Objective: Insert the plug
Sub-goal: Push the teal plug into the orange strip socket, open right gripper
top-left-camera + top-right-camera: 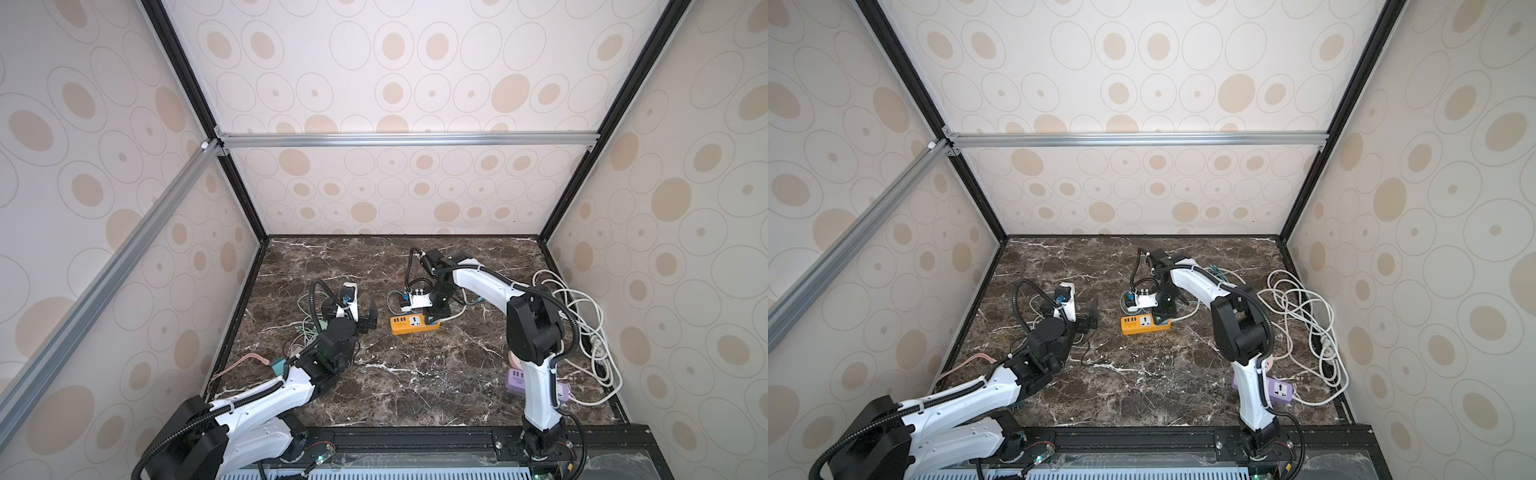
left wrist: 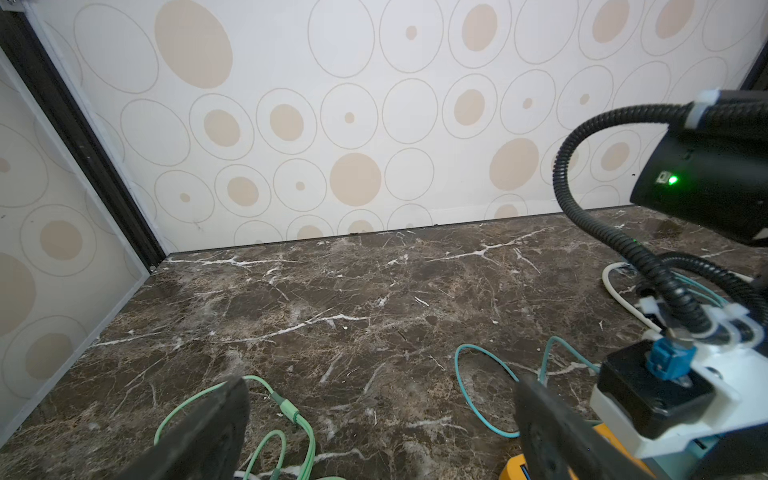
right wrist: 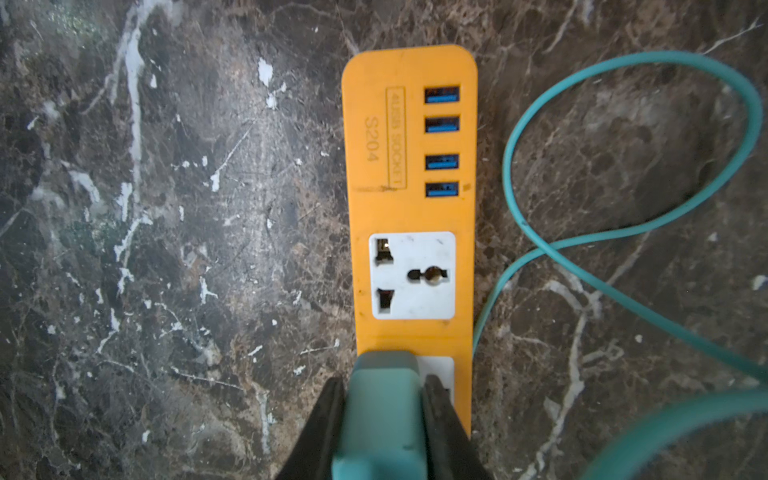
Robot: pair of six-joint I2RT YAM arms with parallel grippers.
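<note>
– Teal plastic plug [image 3: 382, 415], where is it?
– Left gripper [image 2: 380, 390] hangs spread, empty; right of it, mid-table, lies the orange plastic power strip [image 3: 411, 166], and the right gripper [image 3: 384, 390] clamps the plug over its right-end socket [image 3: 438, 370].
– Advice?
– Keep it square, press straight down; seating can't be seen. Counted: four blue USB ports [image 3: 441, 124], two sockets, one plug.

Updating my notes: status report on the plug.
Right end effector shut on teal plastic plug, at end socket of orange power strip; seating unclear. Left end effector open, empty. No obstruction seen.
</note>
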